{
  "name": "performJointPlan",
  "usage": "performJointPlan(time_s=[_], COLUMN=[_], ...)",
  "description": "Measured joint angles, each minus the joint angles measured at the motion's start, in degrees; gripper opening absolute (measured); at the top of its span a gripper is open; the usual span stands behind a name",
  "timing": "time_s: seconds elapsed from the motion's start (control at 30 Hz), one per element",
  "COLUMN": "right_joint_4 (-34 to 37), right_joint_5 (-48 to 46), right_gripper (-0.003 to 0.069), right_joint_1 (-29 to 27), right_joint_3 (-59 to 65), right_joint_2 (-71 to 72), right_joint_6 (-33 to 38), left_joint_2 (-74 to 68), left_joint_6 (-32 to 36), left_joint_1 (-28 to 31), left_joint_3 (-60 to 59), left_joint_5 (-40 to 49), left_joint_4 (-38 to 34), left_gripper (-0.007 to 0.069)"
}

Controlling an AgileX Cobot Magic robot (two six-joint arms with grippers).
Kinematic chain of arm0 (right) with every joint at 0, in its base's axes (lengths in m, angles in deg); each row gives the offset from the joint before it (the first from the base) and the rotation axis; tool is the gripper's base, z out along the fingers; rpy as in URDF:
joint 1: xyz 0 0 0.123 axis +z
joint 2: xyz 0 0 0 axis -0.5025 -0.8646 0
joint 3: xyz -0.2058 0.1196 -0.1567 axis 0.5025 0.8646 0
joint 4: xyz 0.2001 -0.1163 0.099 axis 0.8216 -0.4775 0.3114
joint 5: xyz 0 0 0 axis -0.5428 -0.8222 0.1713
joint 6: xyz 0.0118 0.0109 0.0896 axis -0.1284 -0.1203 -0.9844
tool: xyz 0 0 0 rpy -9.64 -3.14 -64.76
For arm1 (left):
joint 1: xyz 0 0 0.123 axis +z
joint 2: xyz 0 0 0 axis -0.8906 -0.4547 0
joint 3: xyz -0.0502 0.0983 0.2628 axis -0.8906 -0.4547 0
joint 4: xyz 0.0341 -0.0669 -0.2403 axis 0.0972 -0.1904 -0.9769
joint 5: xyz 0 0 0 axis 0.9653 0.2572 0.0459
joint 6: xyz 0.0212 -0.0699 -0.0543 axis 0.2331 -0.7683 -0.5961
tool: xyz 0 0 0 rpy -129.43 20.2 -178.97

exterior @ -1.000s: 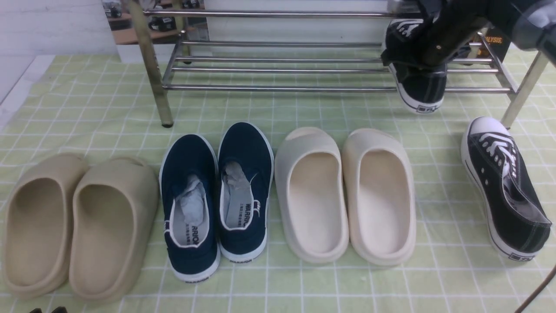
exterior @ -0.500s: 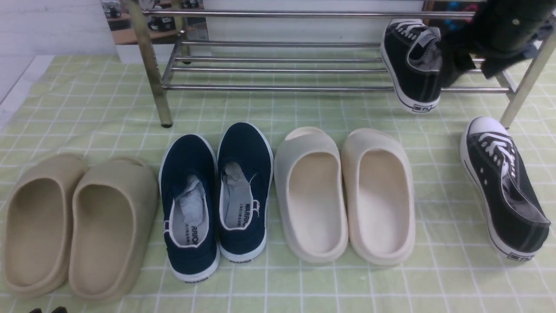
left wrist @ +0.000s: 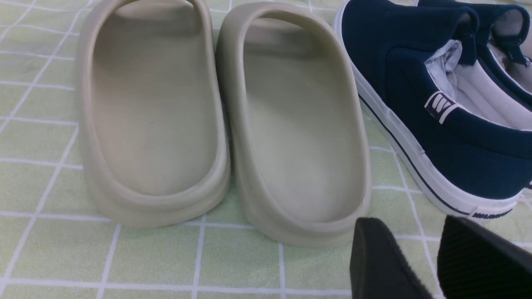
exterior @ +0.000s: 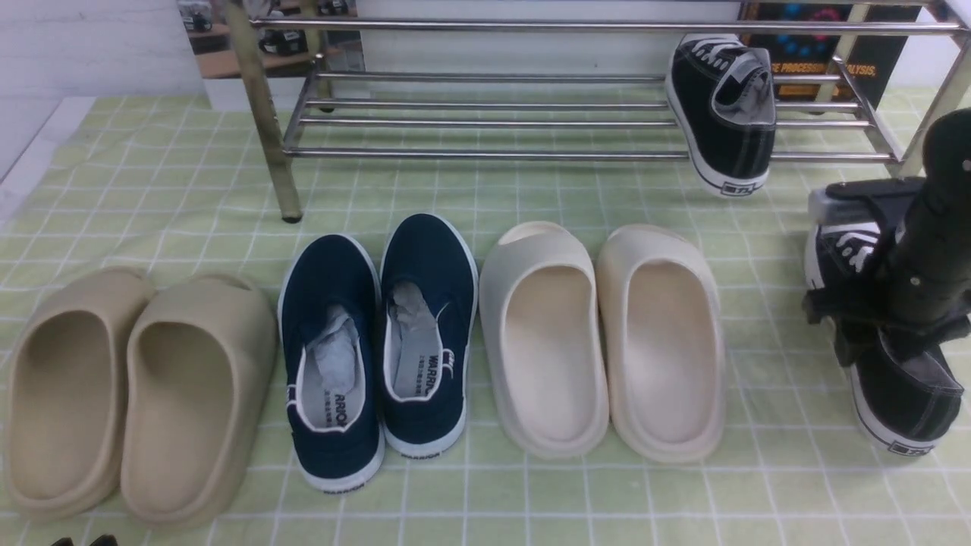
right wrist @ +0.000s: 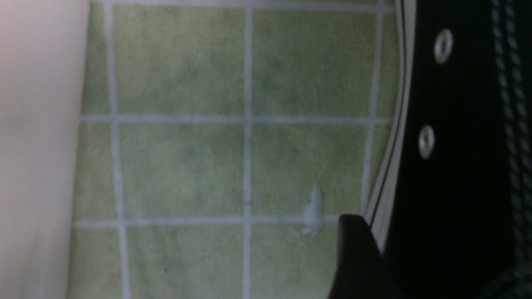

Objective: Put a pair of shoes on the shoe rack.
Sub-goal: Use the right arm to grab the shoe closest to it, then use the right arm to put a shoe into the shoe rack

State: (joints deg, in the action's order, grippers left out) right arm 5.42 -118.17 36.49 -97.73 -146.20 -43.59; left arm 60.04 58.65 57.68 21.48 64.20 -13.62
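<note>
One black sneaker lies on the lower bars of the shoe rack at its right end, heel hanging over the front bar. The other black sneaker lies on the mat at the far right. My right gripper is down on it, over its middle, and looks open. In the right wrist view one finger stands just outside the sneaker's white sole; the other finger is hidden. My left gripper is open and empty, low at the near left.
On the green checked mat stand tan slides, navy slip-ons and cream slides in a row. Both tan slides lie just ahead of the left gripper. Rack legs stand at the left and right.
My right gripper let go of the first sneaker on the rack, drew back to the right and came down onto the second sneaker on the mat. The left arm has not moved.
</note>
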Motion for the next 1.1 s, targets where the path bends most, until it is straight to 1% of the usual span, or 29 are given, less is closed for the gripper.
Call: performJointPlan(time_s=[0.07, 0.1, 0.13, 0.17, 0.2, 0.23, 0.3, 0.37, 0.43, 0.57, 0.67, 0.7, 0.83, 0.87, 0.97, 1.0, 1.07, 1.1], right_joint_4=[-1.05, -1.2, -1.32, -1.32, -1.6, -2.65, -3.2, -2.66, -2.3, -2.64, -2.64, -2.64, -2.64, -2.64, -2.52, -2.47, -2.34, -2.34], right_joint_5=[0.85, 0.91, 1.05, 1.06, 0.71, -0.37, -1.62, -6.89, -8.75, -10.72, -10.67, -10.72, -12.87, -13.04, -16.26, -16.49, -17.5, -17.51], right_gripper=[0.0285, 0.0273, 0.0215, 0.0119, 0.0079, 0.0057, 0.0058, 0.0062, 0.0062, 0.0062, 0.0062, 0.0062, 0.0062, 0.0062, 0.0062, 0.0062, 0.0062, 0.0062], right_joint_1=[0.0, 0.0, 0.0, 0.14, 0.25, 0.25, 0.05, 0.05, 0.19, 0.3, -0.03, -0.03, -0.49, -0.54, -0.54, -0.54, -0.54, -0.54], right_joint_3=[0.06, 0.06, 0.12, 0.12, 0.12, 0.12, -0.11, -2.26, -3.72, -12.83, -20.56, -21.13, -35.65, -36.36, -50.25, -50.92, -58.63, -58.63], right_joint_2=[-1.6, -1.6, -1.85, -1.71, -1.42, -0.82, 0.04, 3.77, 5.17, 6.91, 2.51, 2.08, -9.74, -10.75, -19.51, -19.89, -24.46, -24.46], right_joint_6=[-0.24, -0.24, -0.38, -0.37, -0.56, -0.62, -0.62, 0.7, 1.28, 2.97, 3.37, 3.45, 3.51, 3.51, 4.05, 4.21, 5.04, 5.04], left_joint_2=[0.0, 0.0, 0.0, 0.0, 0.0, 0.0, 0.0, 0.0, 0.0, 0.0, 0.0, 0.0, 0.0, 0.0, 0.0, 0.0, 0.0, 0.0], left_joint_6=[0.0, 0.0, 0.0, 0.0, 0.0, 0.0, 0.0, 0.0, 0.0, 0.0, 0.0, 0.0, 0.0, 0.0, 0.0, 0.0, 0.0, 0.0], left_joint_1=[0.0, 0.0, 0.0, 0.0, 0.0, 0.0, 0.0, 0.0, 0.0, 0.0, 0.0, 0.0, 0.0, 0.0, 0.0, 0.0, 0.0, 0.0], left_joint_3=[0.0, 0.0, 0.0, 0.0, 0.0, 0.0, 0.0, 0.0, 0.0, 0.0, 0.0, 0.0, 0.0, 0.0, 0.0, 0.0, 0.0, 0.0], left_joint_5=[0.0, 0.0, 0.0, 0.0, 0.0, 0.0, 0.0, 0.0, 0.0, 0.0, 0.0, 0.0, 0.0, 0.0, 0.0, 0.0, 0.0, 0.0], left_joint_4=[0.0, 0.0, 0.0, 0.0, 0.0, 0.0, 0.0, 0.0, 0.0, 0.0, 0.0, 0.0, 0.0, 0.0, 0.0, 0.0, 0.0, 0.0], left_gripper=[0.0239, 0.0239, 0.0239, 0.0239, 0.0239, 0.0239, 0.0239, 0.0239, 0.0239, 0.0239, 0.0239, 0.0239, 0.0239, 0.0239, 0.0239, 0.0239, 0.0239, 0.0239])
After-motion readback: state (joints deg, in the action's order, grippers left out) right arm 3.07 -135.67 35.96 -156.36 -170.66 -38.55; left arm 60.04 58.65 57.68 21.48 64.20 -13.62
